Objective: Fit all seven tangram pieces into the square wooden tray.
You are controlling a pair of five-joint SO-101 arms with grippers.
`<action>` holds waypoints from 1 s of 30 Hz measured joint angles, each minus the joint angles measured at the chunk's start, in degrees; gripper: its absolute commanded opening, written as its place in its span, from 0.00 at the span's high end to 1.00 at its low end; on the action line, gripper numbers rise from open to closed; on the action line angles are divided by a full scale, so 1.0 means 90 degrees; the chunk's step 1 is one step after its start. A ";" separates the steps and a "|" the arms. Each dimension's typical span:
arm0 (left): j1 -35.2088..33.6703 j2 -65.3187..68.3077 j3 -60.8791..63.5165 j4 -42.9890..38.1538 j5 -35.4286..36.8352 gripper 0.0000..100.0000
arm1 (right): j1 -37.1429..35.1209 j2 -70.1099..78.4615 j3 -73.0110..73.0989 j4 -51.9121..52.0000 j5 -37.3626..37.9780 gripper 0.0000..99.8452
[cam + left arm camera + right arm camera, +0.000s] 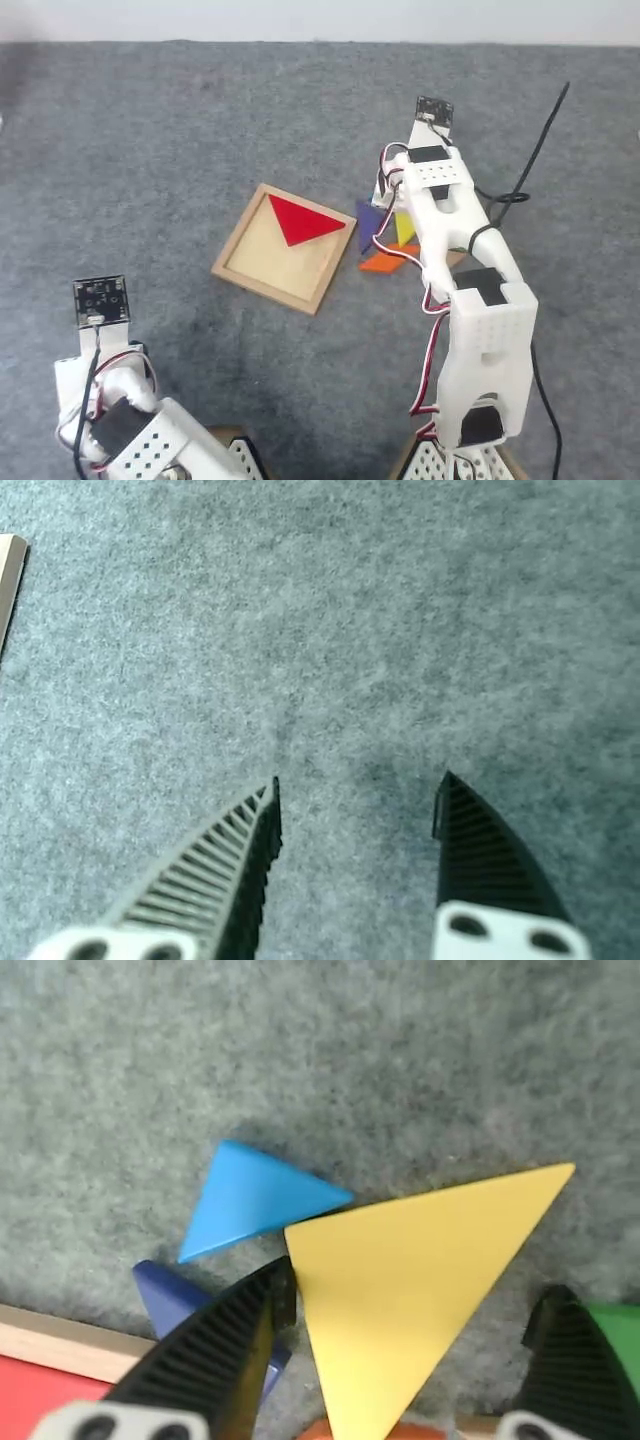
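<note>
Grey worktop (pixel 150 130), square wooden tray (pixel 245 262) at frame centre, red triangle (pixel 300 222) in its upper corner, right gripper (pixel 420 1285) just right of the tray, jaws apart astride the yellow triangle (pixel 420 1240), left gripper (pixel 358 785) lower left, jaws apart

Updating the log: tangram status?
Left gripper open over carpet. Right gripper open, straddling yellow triangle. Tray holds one red triangle. Blue triangle close beside yellow.

No letters, numbers, labels or signs can be read anywhere, neither on the square light-wood tray (pixel 262 258), nor on the red triangular piece (pixel 300 222) in it, nor on the grey carpet-like table cover (pixel 150 150).
</note>
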 measured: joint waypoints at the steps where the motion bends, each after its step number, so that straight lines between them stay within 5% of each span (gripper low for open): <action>1: 0.0000 0.0000 0.0000 0.0000 0.0000 0.76 | 0.0000 0.0000 0.0000 0.0000 0.0000 0.64; 13: 0.0000 0.0000 0.0000 0.0000 0.0000 0.76 | 0.0010 0.0000 0.0000 -0.0586 -0.1026 0.65; 30: 0.0000 0.0000 0.0000 0.0059 0.0000 0.76 | 0.0166 0.0469 -0.0400 -0.0488 -0.0947 0.70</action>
